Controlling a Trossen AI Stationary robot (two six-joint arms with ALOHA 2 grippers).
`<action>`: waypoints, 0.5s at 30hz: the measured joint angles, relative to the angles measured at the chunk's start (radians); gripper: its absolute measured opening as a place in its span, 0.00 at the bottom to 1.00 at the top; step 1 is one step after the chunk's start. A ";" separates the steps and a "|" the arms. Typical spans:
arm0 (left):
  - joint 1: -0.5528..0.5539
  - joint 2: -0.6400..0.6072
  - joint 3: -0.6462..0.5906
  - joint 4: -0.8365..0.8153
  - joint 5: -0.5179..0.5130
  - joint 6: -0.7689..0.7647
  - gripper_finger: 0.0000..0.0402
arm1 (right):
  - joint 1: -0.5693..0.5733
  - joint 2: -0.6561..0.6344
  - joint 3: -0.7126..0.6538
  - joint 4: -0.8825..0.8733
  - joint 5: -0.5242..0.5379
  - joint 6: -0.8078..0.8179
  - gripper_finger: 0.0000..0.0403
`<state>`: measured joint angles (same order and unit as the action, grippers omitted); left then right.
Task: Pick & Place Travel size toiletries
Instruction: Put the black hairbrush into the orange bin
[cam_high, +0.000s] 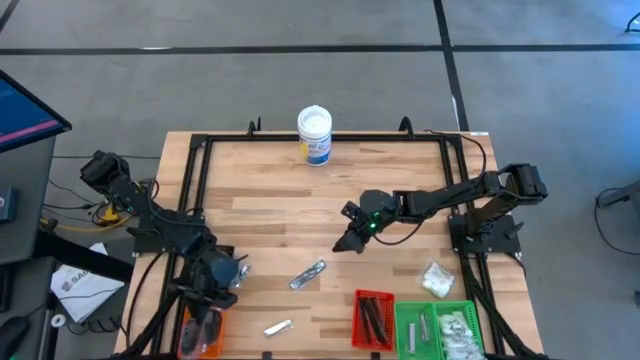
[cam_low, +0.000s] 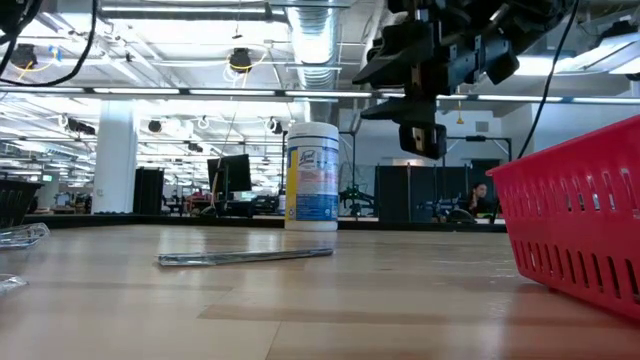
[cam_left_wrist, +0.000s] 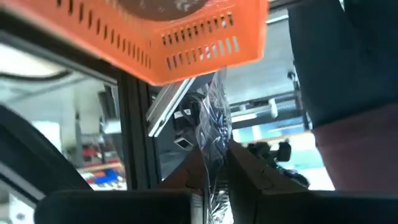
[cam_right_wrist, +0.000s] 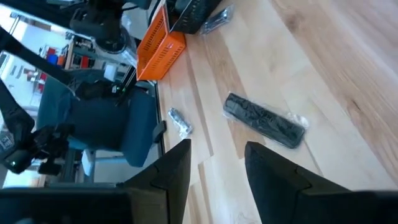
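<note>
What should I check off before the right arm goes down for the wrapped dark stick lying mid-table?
1. Right claw open: ok, its fingers stand apart.
2. Right claw empty: ok, nothing shows between its fingers.
3. Target in sight: ok, the wrapped dark stick lies flat on the table, ahead of the right claw.
4. Right claw off the table: ok, the low view shows it hanging above the surface.
5. Left claw out of the way: ok, it is over by the orange tray, shut on a clear packet.
6. Room in the red tray: cannot tell, dark items already lie in it.
</note>
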<state>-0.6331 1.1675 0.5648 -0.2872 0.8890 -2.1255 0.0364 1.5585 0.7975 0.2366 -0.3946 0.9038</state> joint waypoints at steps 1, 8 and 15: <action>-0.005 0.000 0.000 0.000 0.000 -0.031 0.06 | 0.000 0.000 0.000 0.003 -0.004 -0.010 0.36; -0.043 0.000 0.000 -0.046 0.061 -0.188 0.06 | 0.003 0.000 0.000 0.036 -0.028 -0.066 0.35; -0.047 0.072 0.000 -0.153 0.108 -0.198 0.06 | 0.002 -0.001 0.000 0.042 -0.044 -0.076 0.35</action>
<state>-0.6805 1.2400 0.5652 -0.4404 0.9969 -2.3230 0.0387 1.5574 0.7975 0.2783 -0.4388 0.8278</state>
